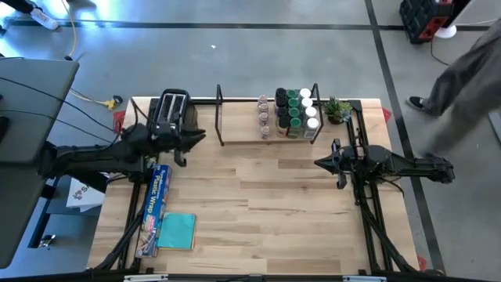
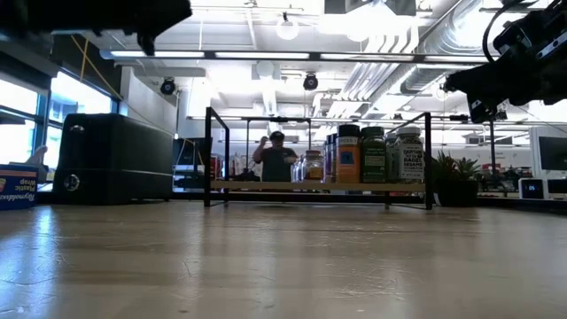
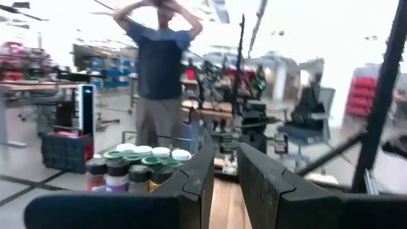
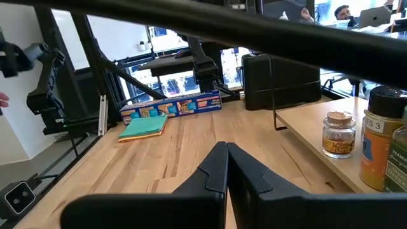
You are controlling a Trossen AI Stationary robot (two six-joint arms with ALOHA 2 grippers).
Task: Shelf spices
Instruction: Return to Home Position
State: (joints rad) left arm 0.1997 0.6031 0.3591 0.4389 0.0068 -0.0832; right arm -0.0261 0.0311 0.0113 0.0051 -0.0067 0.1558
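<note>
The spices point(image 1: 290, 113) stand bunched on the right end of the shelf point(image 1: 239, 129), a light wooden board with black wire uprights at the table's far edge. In the low view the jars point(image 2: 372, 155) sit on the board point(image 2: 266, 185). My left gripper point(image 1: 200, 139) hovers near the shelf's left end, beside the toaster, its fingers a narrow gap apart point(image 3: 226, 181). It faces the jars point(image 3: 137, 168). My right gripper point(image 1: 321, 163) hovers in front of the shelf's right end, fingers shut point(image 4: 227, 159). A cork-topped glass jar point(image 4: 338, 135) shows beside it. Neither gripper holds anything.
A black-and-silver toaster point(image 1: 172, 113) stands at the far left and a small potted plant point(image 1: 338, 110) right of the shelf. A plastic wrap box point(image 1: 155, 207) and a teal pad point(image 1: 177, 231) lie near left. One person stands beyond the table point(image 2: 276, 159) and another to its right point(image 1: 462, 70).
</note>
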